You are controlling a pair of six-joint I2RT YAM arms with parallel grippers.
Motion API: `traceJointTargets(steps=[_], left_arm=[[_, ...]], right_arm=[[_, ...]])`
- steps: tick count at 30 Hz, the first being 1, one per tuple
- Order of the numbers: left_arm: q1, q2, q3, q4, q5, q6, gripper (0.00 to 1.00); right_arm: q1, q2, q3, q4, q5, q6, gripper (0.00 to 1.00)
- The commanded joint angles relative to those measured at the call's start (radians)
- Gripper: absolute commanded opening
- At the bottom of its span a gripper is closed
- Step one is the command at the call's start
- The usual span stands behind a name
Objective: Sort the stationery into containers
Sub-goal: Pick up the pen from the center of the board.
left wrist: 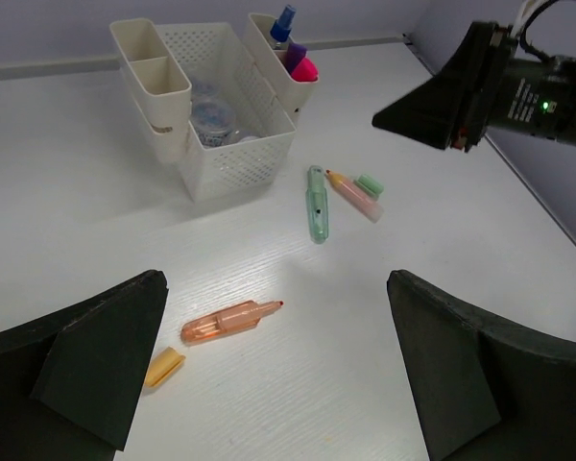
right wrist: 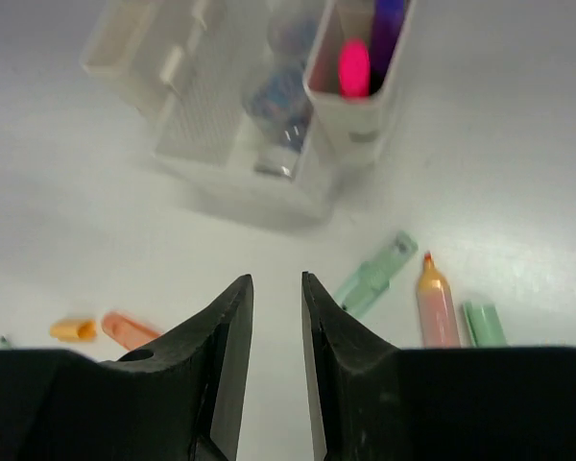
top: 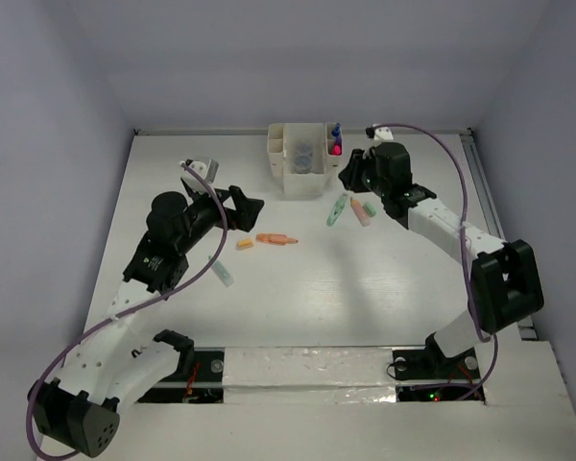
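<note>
The white organizer (top: 298,163) stands at the back middle; it also shows in the left wrist view (left wrist: 232,154) and the right wrist view (right wrist: 206,125). A pink marker (right wrist: 353,67) and a blue-capped bottle (left wrist: 283,19) stand in its right side compartment. Round tubs (left wrist: 211,120) lie in the middle compartment. An uncapped orange marker (left wrist: 228,322) and its cap (left wrist: 163,366) lie just ahead of my left gripper (left wrist: 278,355), which is wide open and empty. A mint marker (right wrist: 372,276), a peach marker (right wrist: 437,307) and a mint cap (right wrist: 484,324) lie near my right gripper (right wrist: 276,279). Its jaws are a narrow gap apart and empty.
A small mint piece (top: 225,277) lies beside the left arm. A purple marker (right wrist: 389,29) stands next to the pink one. The right gripper (left wrist: 442,96) hovers above the table to the right of the organizer. White walls close the back and sides.
</note>
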Motion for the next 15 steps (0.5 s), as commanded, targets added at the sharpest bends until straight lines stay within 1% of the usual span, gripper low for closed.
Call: traceJointTargets(steps=[1, 3, 5, 6, 7, 9, 12, 15], left_arm=[[-0.005, 0.005, 0.045, 0.021, -0.028, 0.012, 0.99], [-0.005, 0.017, 0.042, 0.021, -0.031, 0.013, 0.99], [-0.005, 0.035, 0.042, 0.017, -0.041, 0.013, 0.99], [-0.005, 0.043, 0.042, 0.015, -0.041, 0.015, 0.99], [-0.005, 0.058, 0.042, 0.012, -0.042, 0.016, 0.99], [-0.005, 0.074, 0.045, 0.007, -0.045, 0.018, 0.99], [-0.005, 0.1, 0.05, 0.0, -0.059, 0.024, 0.99], [-0.005, 0.107, 0.053, -0.008, -0.077, 0.027, 0.99]], right_arm=[[0.003, -0.051, -0.061, -0.089, -0.013, 0.017, 0.33], [0.003, -0.067, -0.098, -0.106, -0.008, 0.017, 0.33], [0.003, -0.08, -0.119, -0.117, -0.036, 0.019, 0.33], [0.003, -0.084, -0.125, -0.12, -0.062, 0.02, 0.33], [0.003, -0.084, -0.131, -0.117, -0.13, 0.023, 0.34], [0.032, -0.074, -0.137, -0.121, -0.189, 0.022, 0.35], [0.101, -0.045, -0.124, -0.14, -0.22, 0.017, 0.38], [0.163, -0.005, -0.115, -0.108, -0.269, 0.037, 0.39]])
